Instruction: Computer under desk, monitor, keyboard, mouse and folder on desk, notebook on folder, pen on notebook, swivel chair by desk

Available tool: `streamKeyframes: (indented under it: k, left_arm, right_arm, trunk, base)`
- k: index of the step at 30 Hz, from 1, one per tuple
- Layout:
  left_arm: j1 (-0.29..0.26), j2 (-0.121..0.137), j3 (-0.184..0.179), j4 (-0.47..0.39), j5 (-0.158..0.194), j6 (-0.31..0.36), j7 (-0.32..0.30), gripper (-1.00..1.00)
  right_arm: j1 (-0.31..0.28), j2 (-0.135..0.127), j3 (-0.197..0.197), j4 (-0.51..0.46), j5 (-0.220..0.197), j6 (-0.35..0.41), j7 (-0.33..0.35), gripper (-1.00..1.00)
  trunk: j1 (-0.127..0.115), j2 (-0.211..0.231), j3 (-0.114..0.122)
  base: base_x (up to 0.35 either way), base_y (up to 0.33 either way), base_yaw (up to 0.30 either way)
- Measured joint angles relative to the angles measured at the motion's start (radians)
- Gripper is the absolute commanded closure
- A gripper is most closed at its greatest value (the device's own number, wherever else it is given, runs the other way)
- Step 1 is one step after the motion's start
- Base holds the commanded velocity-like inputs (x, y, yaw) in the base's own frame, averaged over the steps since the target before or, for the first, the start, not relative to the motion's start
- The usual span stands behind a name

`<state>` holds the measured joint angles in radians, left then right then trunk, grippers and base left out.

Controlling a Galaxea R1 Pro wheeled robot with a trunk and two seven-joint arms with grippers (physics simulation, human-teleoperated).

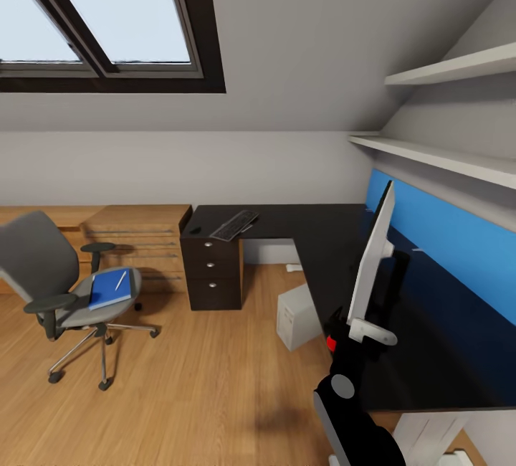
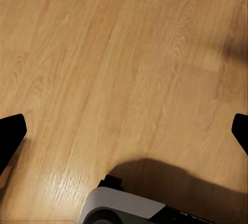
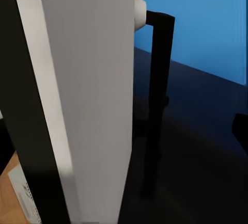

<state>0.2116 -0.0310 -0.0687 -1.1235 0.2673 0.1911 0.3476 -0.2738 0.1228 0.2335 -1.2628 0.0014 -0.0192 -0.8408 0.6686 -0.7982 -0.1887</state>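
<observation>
The monitor (image 1: 372, 265) stands edge-on on the black L-shaped desk (image 1: 301, 226); its white back (image 3: 88, 95) and black stand (image 3: 157, 90) loom close. My right gripper (image 3: 124, 136) is open at the monitor's lower edge, on the arm (image 1: 342, 387). The keyboard (image 1: 233, 224) lies on the desk's far wing above the drawers (image 1: 211, 269). Under the desk stands the white computer (image 1: 295, 317). The swivel chair (image 1: 64, 287) is out on the floor to the left, carrying the blue folder (image 1: 109, 289) with the pen (image 1: 120, 280) on it. My left gripper (image 2: 124, 131) hangs open over bare floor. I cannot make out the mouse or the notebook.
A low light-wood dresser (image 1: 136, 236) runs along the back wall behind the chair. Two white shelves (image 1: 444, 158) and a blue wall panel (image 1: 451, 244) sit above the desk at the right. Wood floor (image 1: 208, 380) lies between chair and desk. My base (image 2: 124, 208) shows below.
</observation>
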Motion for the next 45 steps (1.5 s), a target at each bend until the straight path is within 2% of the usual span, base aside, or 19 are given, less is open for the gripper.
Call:
streamKeyframes:
  k: [12,36,45]
  left_arm:
    - [0.000,0.000,0.000,0.000,0.001,0.000,0.001,-1.00]
    - [0.000,0.000,0.000,0.000,0.001,0.000,0.001,-1.00]
    - [0.000,0.001,0.001,0.000,-0.001,0.000,0.002,-1.00]
  right_arm:
    - [0.000,0.000,0.002,0.000,0.000,0.000,0.000,-1.00]
    - [0.000,0.000,0.006,0.001,-0.004,-0.002,0.008,-1.00]
    - [0.000,0.001,0.050,0.000,-0.005,-0.003,0.014,-1.00]
  trunk:
    - [0.000,0.000,0.000]
    - [0.000,0.000,0.000]
    - [0.000,0.000,0.000]
  base:
    - [-0.035,-0.005,0.000]
    - [-0.295,-0.020,0.000]
    - [-0.112,-0.152,0.000]
